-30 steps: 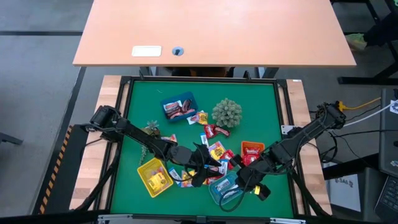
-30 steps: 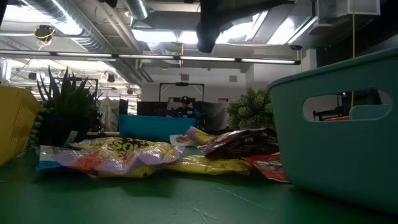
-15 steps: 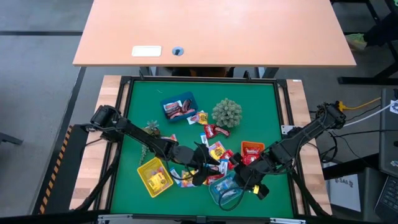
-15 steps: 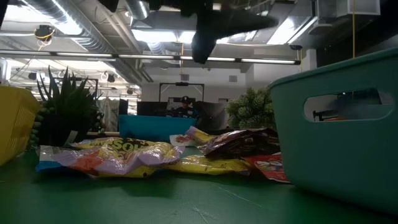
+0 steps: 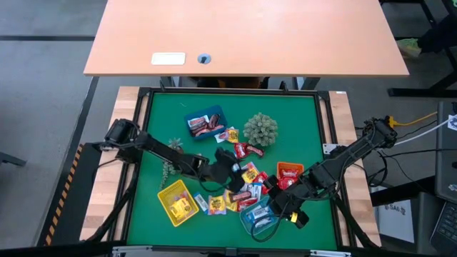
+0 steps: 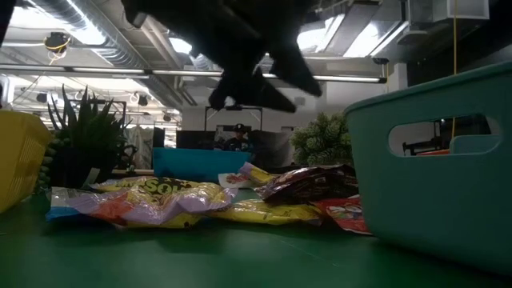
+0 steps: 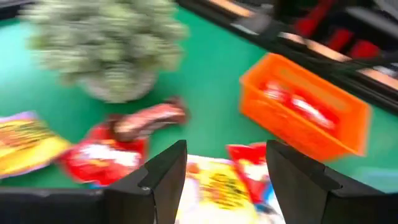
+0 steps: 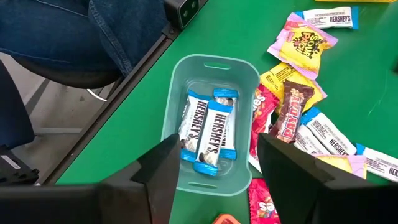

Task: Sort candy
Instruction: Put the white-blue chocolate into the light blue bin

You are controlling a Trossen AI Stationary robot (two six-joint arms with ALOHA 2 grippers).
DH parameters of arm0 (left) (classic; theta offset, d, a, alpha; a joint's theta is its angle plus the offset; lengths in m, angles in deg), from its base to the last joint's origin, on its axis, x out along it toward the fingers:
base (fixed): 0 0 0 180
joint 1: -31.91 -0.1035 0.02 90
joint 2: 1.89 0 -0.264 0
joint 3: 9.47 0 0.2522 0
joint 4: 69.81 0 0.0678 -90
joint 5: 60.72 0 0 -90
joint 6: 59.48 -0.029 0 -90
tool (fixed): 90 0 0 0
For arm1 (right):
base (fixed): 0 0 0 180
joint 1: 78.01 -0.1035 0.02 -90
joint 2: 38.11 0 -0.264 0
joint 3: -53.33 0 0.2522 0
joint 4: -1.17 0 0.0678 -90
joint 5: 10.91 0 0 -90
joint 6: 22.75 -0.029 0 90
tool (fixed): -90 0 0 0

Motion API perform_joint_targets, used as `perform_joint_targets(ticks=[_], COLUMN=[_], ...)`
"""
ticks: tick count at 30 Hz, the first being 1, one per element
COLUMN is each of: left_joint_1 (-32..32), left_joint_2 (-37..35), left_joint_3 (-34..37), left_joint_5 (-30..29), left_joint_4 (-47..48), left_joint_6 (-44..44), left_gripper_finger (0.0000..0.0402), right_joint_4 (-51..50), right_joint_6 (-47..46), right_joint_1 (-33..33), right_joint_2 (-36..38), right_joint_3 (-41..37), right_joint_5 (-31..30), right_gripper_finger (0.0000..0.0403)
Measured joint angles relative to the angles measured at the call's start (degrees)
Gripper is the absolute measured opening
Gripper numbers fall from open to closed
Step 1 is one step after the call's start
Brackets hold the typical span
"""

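Candy (image 8: 208, 132): three blue-and-white bars lie in the teal tray (image 8: 180, 87).

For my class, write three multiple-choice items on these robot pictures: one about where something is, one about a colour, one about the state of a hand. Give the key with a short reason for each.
1. Where do the blue-and-white Hershey's bars lie?
A. in the orange tray
B. in the teal tray
C. on the wooden desk

2. What colour is the tray beside the round spiky plant, toward the left arm's side?
A. blue
B. pink
C. white

3. How does the right hand stand?
A. shut on a candy
B. open and empty
C. out of sight

Key:
1 B: the right wrist view shows the bars inside the teal tray.
2 A: the high view shows a blue tray there.
3 B: its fingers stand apart above the teal tray with nothing between them.
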Motion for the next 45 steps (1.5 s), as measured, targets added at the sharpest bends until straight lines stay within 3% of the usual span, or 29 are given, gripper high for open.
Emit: perform_joint_targets(ticks=[13, 45], left_joint_1=[-3.7, -4.32], left_joint_2=[0.02, 7.72], left_joint_3=[0.0, 0.0], left_joint_5=[-1.6, 2.91], left_joint_4=[15.42, 13.27], left_joint_6=[18.64, 30.38], left_gripper_finger=[0.0204, 0.0204], right_joint_4=[-0.04, -2.15], right_joint_6=[0.0, 0.02], right_joint_1=[0.0, 0.0], right_joint_2=[0.0, -0.04], right_joint_3=[0.02, 0.09], right_joint_5=[0.0, 0.0], right_gripper_finger=[0.0214, 0.0214])
